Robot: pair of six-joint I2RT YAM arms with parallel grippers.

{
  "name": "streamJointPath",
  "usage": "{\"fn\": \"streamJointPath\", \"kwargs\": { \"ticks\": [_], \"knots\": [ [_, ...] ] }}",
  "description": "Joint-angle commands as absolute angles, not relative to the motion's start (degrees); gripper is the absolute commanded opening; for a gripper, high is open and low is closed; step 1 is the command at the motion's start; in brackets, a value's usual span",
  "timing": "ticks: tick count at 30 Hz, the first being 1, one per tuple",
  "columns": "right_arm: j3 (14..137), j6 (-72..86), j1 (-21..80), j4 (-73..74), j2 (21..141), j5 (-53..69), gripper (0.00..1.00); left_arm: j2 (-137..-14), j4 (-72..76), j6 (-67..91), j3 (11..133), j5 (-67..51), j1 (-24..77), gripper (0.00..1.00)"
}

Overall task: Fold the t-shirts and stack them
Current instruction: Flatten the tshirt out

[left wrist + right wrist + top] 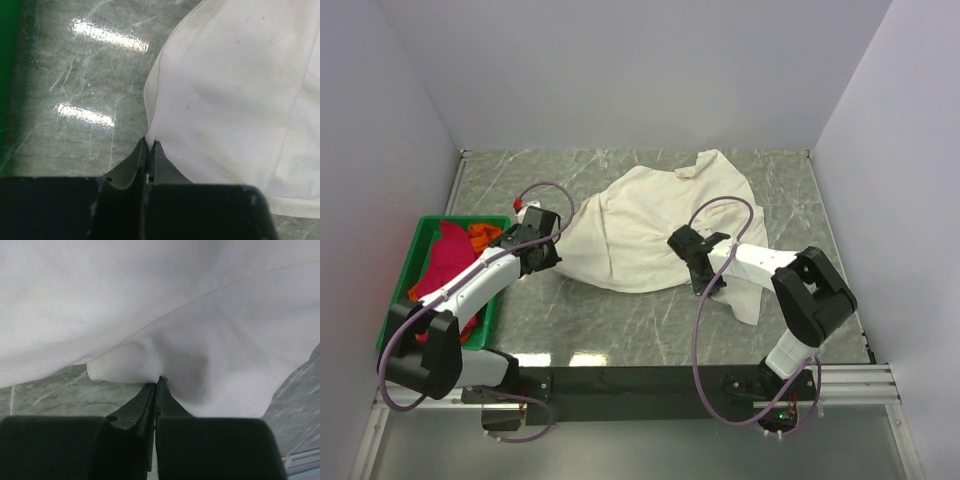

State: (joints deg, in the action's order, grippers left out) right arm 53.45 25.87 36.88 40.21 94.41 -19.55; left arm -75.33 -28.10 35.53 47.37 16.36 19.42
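Marbled tabletop (620,322), cream t-shirt (650,225), white walls (640,70)

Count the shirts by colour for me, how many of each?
cream shirt: 1
pink shirt: 1
orange shirt: 1
Total: 3

cream t-shirt (200,315): edges cut off in both wrist views | pink t-shirt (445,258): partly under left arm (480,280) | green crate (430,222): near side hidden
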Motion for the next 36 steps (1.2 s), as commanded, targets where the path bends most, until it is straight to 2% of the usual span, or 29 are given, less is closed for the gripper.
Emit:
{"fn": "streamJointPath", "kwargs": {
  "ticks": [1, 5, 10, 14, 16, 17, 20, 28, 30, 36],
  "knots": [
    [57.56, 25.23, 37.27, 41.47, 94.49, -22.06, 0.0, -73.3, -27.6, 34.45, 47.02, 17.75, 19.25, 0.01],
    [62.04, 21.72, 36.65, 47.88, 91.85, -18.31, 0.0, -73.04, -27.6, 34.37, 46.85, 17.93, 19.25, 0.01],
    [68.01, 19.15, 27.11, 51.33, 89.83, -12.92, 0.0, -73.04, -27.51, 34.19, 47.02, 18.11, 19.25, 0.01],
    [69.26, 23.81, 16.37, 49.05, 88.16, -14.06, 0.08, -72.86, -27.25, 33.93, 46.93, 17.58, 19.25, 0.01],
    [69.96, 24.95, 14.77, 47.73, 87.72, -15.9, 0.22, -72.77, -26.9, 33.84, 46.85, 16.96, 19.34, 0.01],
    [69.96, 25.4, 14.94, 47.12, 87.45, -17.04, 0.31, -72.69, -26.72, 33.75, 46.85, 16.7, 19.16, 0.01],
    [67.86, 25.49, 15.73, 44.57, 85.52, -15.65, 0.45, -72.69, -26.54, 33.75, 46.93, 16.26, 19.25, 0.01],
    [58.01, 21.97, 27.84, 42.1, 78.4, -16.78, 0.46, -73.39, -26.63, 33.84, 47.2, 15.91, 19.25, 0.01],
    [56.96, 22.32, 31.7, 42.89, 79.09, -17.22, 0.45, -73.56, -26.63, 33.84, 47.2, 16.0, 19.25, 0.01],
    [57.21, 23.03, 35.15, 41.66, 84.81, -23.98, 0.46, -73.48, -26.72, 33.84, 47.11, 16.0, 19.34, 0.01]
  ]
}}
